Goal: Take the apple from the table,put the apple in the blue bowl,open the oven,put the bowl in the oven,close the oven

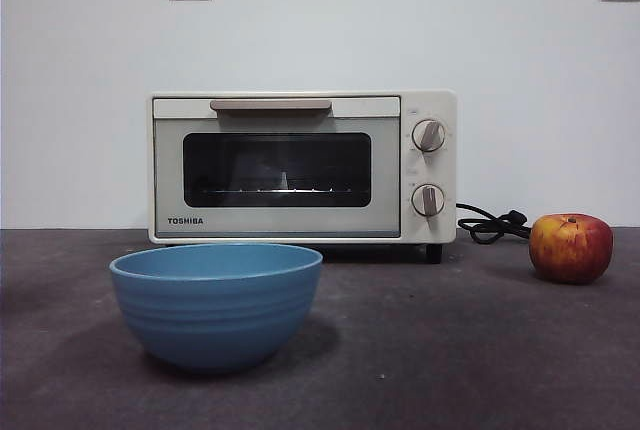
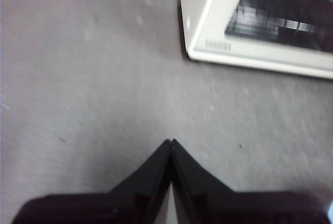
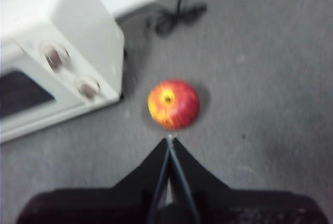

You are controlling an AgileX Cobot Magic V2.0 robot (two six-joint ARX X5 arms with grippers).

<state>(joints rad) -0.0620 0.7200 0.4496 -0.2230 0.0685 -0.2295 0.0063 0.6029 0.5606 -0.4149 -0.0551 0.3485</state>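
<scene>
The red and yellow apple (image 1: 570, 247) rests on the table (image 1: 450, 350) at the right, beside the oven (image 1: 302, 165). In the right wrist view the apple (image 3: 173, 103) lies just ahead of my right gripper (image 3: 169, 139), which hangs above it, shut and holding nothing. The blue bowl (image 1: 216, 302) stands empty in front of the oven's left half. The oven door is closed. My left gripper (image 2: 170, 142) is shut and empty over bare table near the oven's (image 2: 260, 21) front corner. Neither arm shows in the front view.
The oven's black cord (image 1: 490, 225) lies coiled on the table between the oven and the apple, also seen in the right wrist view as the cord (image 3: 177, 18). A white wall with two sockets stands behind the oven.
</scene>
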